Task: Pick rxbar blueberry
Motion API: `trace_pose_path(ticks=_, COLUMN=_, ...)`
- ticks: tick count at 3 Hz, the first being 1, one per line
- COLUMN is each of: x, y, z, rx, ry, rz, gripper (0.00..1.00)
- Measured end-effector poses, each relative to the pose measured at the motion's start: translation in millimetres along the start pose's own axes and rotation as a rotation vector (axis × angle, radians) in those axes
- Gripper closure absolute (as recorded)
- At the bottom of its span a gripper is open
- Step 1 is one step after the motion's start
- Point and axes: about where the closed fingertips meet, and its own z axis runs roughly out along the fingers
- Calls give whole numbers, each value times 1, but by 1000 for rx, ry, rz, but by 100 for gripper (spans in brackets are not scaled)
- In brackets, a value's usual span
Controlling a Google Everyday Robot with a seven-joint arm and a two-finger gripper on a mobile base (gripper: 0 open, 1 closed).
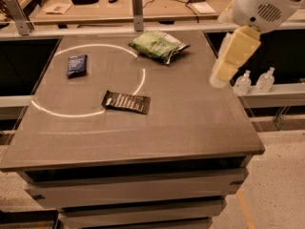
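**On the grey desk point(190, 128), three packets, with the tool off at one edge**

At the left of the view, near the back of the desk, lies the rxbar blueberry point(76, 65). It is small, flat and dark blue. It sits just inside a thin white ring point(141, 80) of light on the desk top.

A longer black-brown bar point(126, 101) lies nearer the middle, on the ring's line. A crinkled green bag point(158, 45) lies at the back.

The cream tool point(220, 78) hangs over the right edge, well apart from the blue bar. It touches no packet. It is open.

The bag and the long bar lie between them, one on each side of the straight way across. Two small bottles point(242, 83) stand on a ledge beside the desk.
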Motion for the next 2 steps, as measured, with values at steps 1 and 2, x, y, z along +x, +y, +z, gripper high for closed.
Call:
trace_pose_path(ticks=1, x=-27, y=-7, z=21, rx=-92, ry=-151, rz=104, gripper=0)
trace_pose_path(ticks=2, x=-58, y=-9, z=34, rx=-167, ry=-303, rz=182, gripper=0)
